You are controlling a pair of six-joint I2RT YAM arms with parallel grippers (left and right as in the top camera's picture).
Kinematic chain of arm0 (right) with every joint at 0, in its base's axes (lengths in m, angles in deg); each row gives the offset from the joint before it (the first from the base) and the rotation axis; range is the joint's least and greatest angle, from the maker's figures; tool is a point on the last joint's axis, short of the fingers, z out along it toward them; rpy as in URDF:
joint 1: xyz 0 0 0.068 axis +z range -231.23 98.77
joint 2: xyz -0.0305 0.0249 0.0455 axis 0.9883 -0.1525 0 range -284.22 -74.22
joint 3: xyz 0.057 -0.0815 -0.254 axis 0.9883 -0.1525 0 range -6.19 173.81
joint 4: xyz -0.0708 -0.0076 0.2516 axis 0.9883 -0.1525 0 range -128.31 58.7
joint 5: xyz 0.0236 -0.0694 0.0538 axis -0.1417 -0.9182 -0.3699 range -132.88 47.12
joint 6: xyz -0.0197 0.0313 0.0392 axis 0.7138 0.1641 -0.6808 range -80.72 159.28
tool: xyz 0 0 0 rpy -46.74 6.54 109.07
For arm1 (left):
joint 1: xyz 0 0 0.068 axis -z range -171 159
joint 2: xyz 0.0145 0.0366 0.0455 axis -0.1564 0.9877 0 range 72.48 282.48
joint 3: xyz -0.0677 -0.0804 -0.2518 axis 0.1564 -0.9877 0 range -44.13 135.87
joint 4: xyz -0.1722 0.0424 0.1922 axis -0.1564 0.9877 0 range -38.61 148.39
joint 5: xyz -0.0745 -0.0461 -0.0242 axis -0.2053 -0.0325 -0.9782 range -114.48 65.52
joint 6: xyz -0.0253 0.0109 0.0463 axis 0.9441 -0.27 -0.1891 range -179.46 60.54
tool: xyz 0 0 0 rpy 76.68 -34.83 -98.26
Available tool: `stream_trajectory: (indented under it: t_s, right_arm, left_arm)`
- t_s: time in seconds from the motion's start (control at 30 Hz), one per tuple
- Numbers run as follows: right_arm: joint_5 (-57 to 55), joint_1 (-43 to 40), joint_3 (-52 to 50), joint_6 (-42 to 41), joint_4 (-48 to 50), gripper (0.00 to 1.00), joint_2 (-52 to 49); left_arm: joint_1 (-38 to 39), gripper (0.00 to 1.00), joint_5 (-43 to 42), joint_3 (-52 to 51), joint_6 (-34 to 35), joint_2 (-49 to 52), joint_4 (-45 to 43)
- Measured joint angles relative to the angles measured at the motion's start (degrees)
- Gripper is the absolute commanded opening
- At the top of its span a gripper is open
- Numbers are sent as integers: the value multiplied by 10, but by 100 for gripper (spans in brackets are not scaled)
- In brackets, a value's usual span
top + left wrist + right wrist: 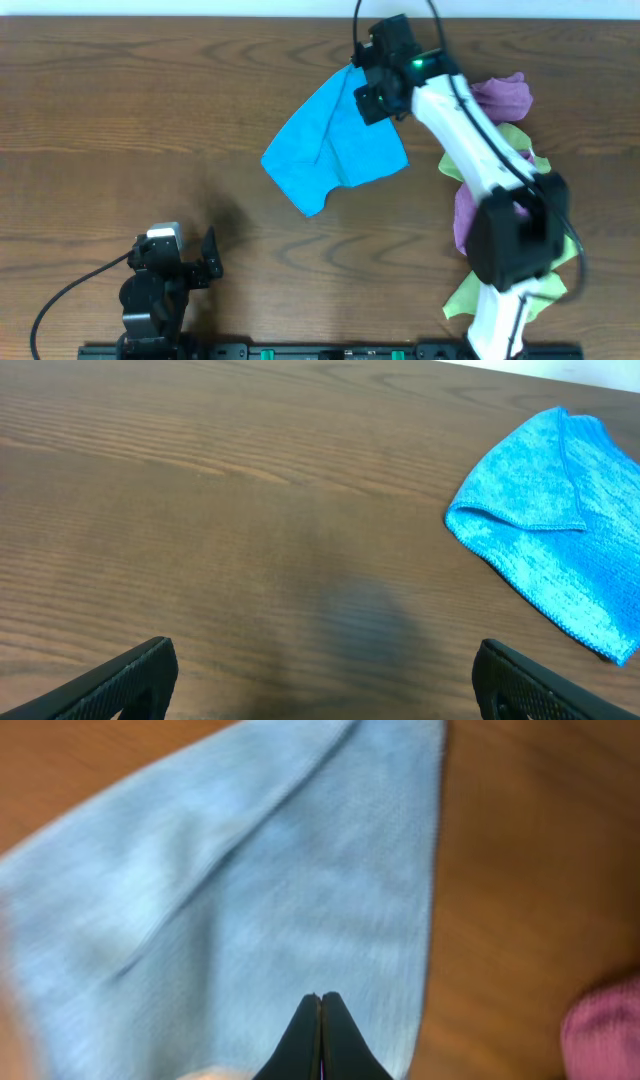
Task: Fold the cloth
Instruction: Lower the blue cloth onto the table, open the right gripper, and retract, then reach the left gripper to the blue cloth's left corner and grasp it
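The sky-blue cloth [335, 140] lies on the wooden table at the back centre, with one side lapped over itself along a diagonal crease. My right gripper [370, 100] hovers over its far right corner. In the right wrist view its jaws [321, 996] are shut tip to tip above the cloth [250, 890], with no fabric seen between them. My left gripper [212, 260] rests near the front left, well away from the cloth. Its jaws [325, 650] stand wide open over bare wood, and the cloth [560, 530] shows at the far right of that view.
A heap of purple cloths [505, 95] and light green cloths [520, 140] lies along the right side, partly under the right arm. A purple edge [605, 1030] shows at the lower right of the right wrist view. The table's far edge runs along the top.
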Motion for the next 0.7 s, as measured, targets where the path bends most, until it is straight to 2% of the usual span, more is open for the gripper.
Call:
stream_trajectory:
  t_s: [0.17, 0.27, 0.37, 0.4, 0.43, 0.47, 0.5, 0.7]
  right_arm:
    - [38, 0, -1, 2, -111, 2, 125]
    - [47, 0, -30, 3, -121, 2, 198]
    - [51, 1, -111, 2, -118, 2, 311]
    - [52, 2, -144, 0, -113, 7, 351]
    - [55, 3, -177, -3, -111, 22, 392]
    - [56, 5, -198, -8, -112, 42, 421]
    - [57, 8, -244, -16, -112, 99, 485]
    - [124, 12, -353, -47, -137, 99, 665]
  left_arm:
    - [0, 95, 0, 0, 0, 0, 0]
    - [0, 95, 0, 0, 0, 0, 0]
    - [0, 95, 0, 0, 0, 0, 0]
    - [0, 95, 0, 0, 0, 0, 0]
    - [0, 95, 0, 0, 0, 0, 0]
    - [0, 95, 0, 0, 0, 0, 0]
    - [0, 95, 0, 0, 0, 0, 0]
    - [0, 95, -6, -1, 6, 0, -10]
